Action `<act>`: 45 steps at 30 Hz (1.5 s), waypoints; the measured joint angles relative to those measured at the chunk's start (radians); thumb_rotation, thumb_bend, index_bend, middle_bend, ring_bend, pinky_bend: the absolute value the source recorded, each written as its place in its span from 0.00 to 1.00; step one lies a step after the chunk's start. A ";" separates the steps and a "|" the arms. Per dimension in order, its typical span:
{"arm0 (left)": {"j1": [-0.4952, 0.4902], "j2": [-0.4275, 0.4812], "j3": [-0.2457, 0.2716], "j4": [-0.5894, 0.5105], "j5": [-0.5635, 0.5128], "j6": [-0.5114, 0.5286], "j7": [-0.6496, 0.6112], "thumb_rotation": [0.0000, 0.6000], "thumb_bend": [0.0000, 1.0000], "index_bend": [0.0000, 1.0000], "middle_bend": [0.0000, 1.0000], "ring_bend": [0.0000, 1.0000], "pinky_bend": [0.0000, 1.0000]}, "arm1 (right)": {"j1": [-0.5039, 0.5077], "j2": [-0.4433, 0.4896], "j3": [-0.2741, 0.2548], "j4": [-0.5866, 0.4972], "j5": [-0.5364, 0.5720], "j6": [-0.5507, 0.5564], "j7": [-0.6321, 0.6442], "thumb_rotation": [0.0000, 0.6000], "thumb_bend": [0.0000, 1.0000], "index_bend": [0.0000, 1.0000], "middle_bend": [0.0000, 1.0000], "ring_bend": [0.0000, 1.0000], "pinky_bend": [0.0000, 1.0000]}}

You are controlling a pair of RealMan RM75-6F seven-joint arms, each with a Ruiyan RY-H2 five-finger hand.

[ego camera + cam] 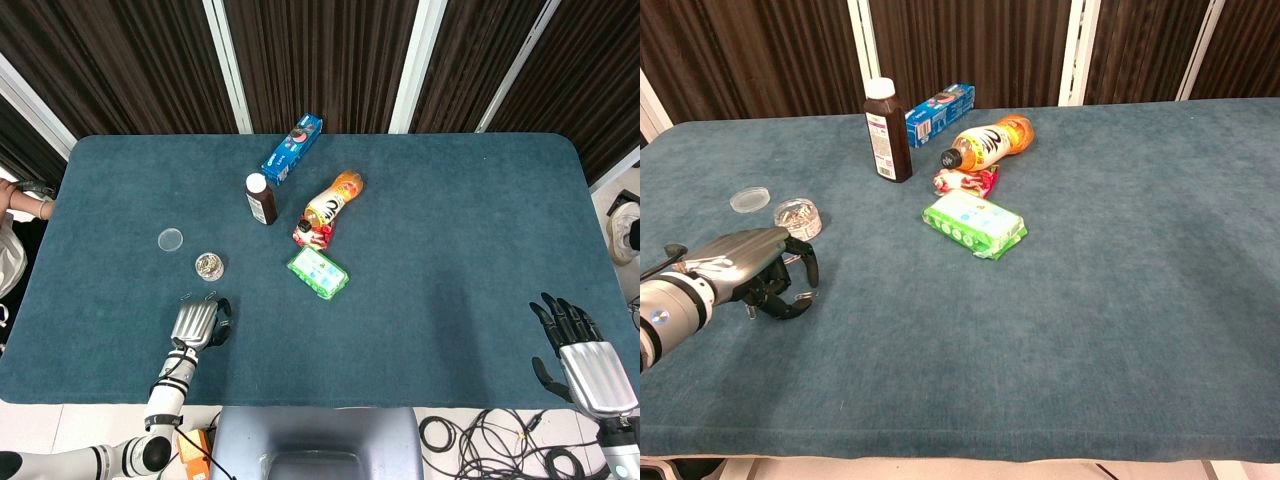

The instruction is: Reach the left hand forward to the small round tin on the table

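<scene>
The small round tin (209, 265) stands open on the blue table, with small metal bits inside; in the chest view the tin (797, 217) is at the left. Its clear round lid (171, 239) lies just beyond it to the left, and the lid (750, 198) also shows in the chest view. My left hand (200, 322) hovers low over the cloth a short way in front of the tin, palm down, fingers arched downward and holding a few small metal bits; the same left hand (760, 262) stays clear of the tin. My right hand (575, 340) rests at the near right edge with fingers spread, empty.
Past the tin stand a brown bottle (260, 198), a blue box (291, 148), an orange bottle lying on its side (335, 200), a red packet (313, 234) and a green wipes pack (318, 272). The table's front edge (300, 400) is close behind my left hand.
</scene>
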 measured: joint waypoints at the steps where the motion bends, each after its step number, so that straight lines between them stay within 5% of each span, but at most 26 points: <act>1: 0.000 0.000 -0.001 0.001 -0.001 0.000 -0.001 1.00 0.34 0.50 1.00 1.00 1.00 | 0.000 0.000 0.001 0.000 0.000 0.000 0.002 1.00 0.37 0.00 0.00 0.00 0.13; 45: 0.005 0.041 -0.013 -0.039 0.007 0.023 -0.010 1.00 0.37 0.64 1.00 1.00 1.00 | -0.001 -0.002 -0.001 0.002 -0.002 0.004 -0.001 1.00 0.37 0.00 0.00 0.00 0.13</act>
